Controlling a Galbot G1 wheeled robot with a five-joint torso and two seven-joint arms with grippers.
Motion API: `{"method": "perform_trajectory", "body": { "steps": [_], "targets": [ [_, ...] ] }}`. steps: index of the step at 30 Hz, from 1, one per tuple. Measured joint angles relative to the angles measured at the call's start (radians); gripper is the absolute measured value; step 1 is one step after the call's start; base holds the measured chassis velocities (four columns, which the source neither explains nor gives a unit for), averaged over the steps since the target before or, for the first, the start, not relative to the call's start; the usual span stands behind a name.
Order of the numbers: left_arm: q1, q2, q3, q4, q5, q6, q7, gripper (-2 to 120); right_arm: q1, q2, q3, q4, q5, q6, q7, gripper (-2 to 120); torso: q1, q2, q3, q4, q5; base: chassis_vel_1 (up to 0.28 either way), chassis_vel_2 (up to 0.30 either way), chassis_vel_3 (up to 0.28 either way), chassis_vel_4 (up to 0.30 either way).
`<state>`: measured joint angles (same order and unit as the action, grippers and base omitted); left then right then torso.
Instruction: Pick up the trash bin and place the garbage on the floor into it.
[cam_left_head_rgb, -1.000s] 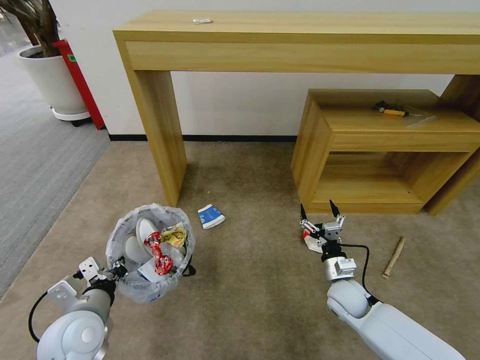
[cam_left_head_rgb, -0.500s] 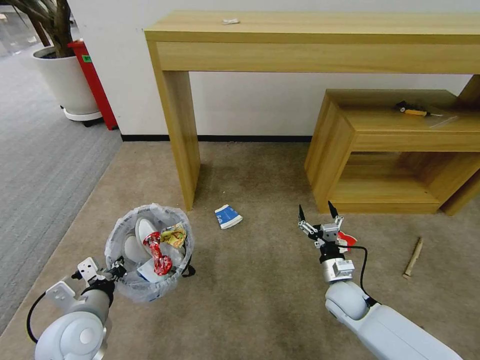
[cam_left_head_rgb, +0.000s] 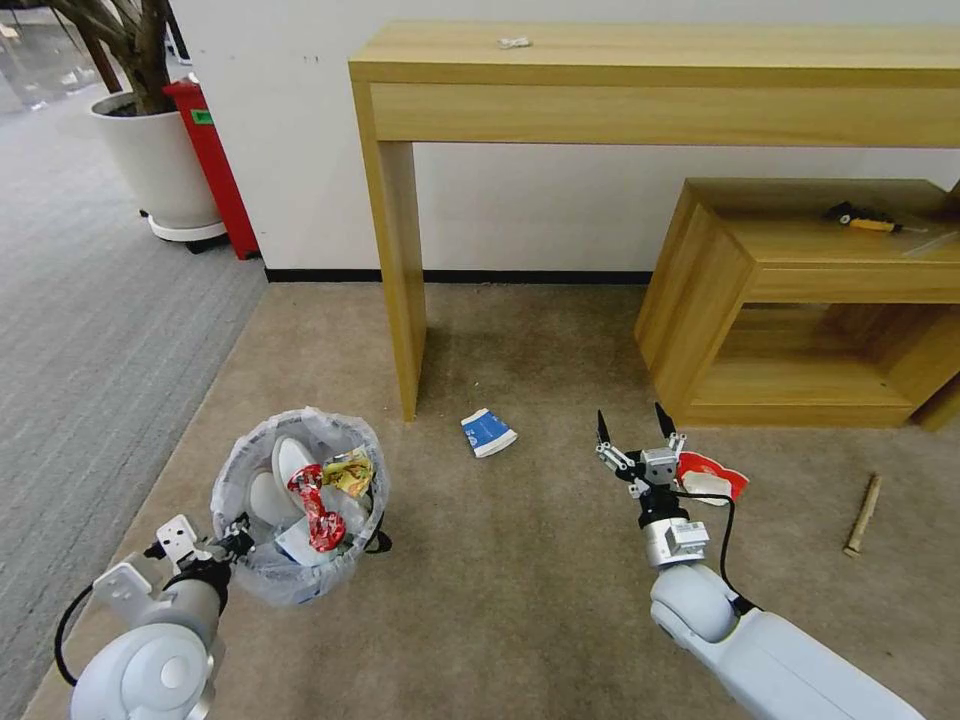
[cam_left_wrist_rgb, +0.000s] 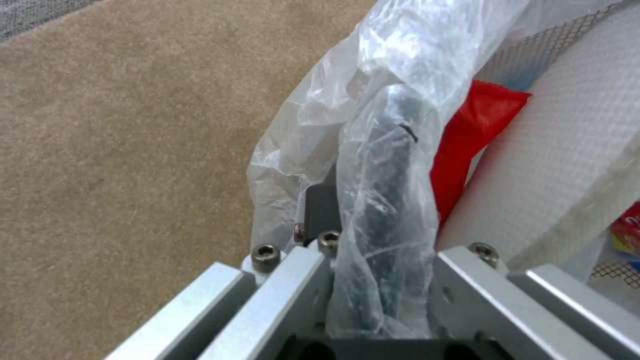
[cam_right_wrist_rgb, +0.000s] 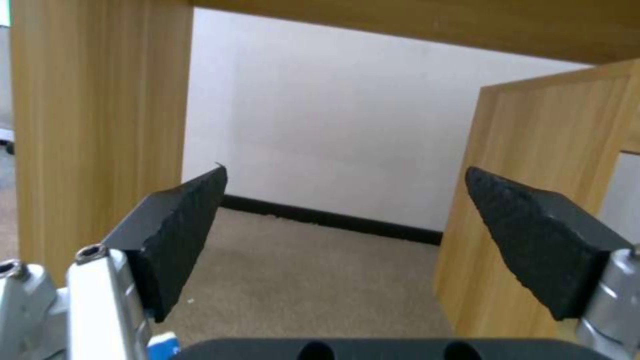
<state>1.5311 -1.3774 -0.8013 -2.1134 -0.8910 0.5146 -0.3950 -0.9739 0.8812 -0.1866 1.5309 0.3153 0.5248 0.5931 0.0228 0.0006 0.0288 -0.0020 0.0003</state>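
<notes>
My left gripper is clenched on the rim of the trash bin, pinching the black edge and its crinkled bag between the jaws; the bin hangs at my left front, over the beige floor. Inside it I make out a white slipper, a red wrapper and a yellowish packet; whatever lies deeper is hidden.

My right gripper hangs with its jaws spread wide and nothing between them, tips pointing toward the wall. Just to its right lies a red-white cup, partly hidden by my cable. A blue-white carton rests ahead, between my arms, near the table leg. A wooden stick lies well off to the right.

Open carpet runs between the table leg and the low shelf unit, whose right end is cut off. To the left, the beige carpet ends at grey ribbed carpet.
</notes>
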Motion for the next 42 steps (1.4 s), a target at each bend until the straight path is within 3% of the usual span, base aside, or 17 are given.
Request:
{"method": "perform_trajectory", "body": {
  "steps": [7,18,29,35,42],
  "targets": [
    [-0.001,-0.001,0.003,0.003,0.001,0.0,0.001,0,-0.003,0.003,0.001,-0.005,-0.012,0.016,0.003,100,0.0,0.0,0.0,0.0002,0.0,0.014,0.017,-0.011,-0.014],
    [0.0,-0.012,0.016,0.009,0.015,-0.005,0.008,0,-0.01,-0.012,-0.002,0.024,-0.035,-0.033,0.072,100,0.0,0.0,0.0,0.0,0.0,0.0,0.0,0.0,0.0],
    [-0.003,-0.014,0.017,0.017,0.017,-0.008,0.011,0,-0.004,-0.008,-0.004,-0.026,-0.083,-0.054,0.128,82,0.0,0.0,0.0,0.0,0.0001,-0.083,0.082,0.072,-0.074],
    [-0.006,-0.018,0.019,0.02,0.018,-0.009,0.011,0,-0.001,-0.006,-0.004,-0.034,-0.085,-0.048,0.126,80,0.0,0.0,0.0,0.0001,0.0,-0.207,0.202,0.209,-0.211],
    [-0.012,-0.023,0.026,0.025,0.022,-0.009,0.012,0,-0.003,0.004,-0.016,-0.013,-0.067,-0.041,0.106,94,0.0,0.0,0.0,0.0002,-0.0001,-0.244,0.252,0.245,-0.234]
  ]
}}
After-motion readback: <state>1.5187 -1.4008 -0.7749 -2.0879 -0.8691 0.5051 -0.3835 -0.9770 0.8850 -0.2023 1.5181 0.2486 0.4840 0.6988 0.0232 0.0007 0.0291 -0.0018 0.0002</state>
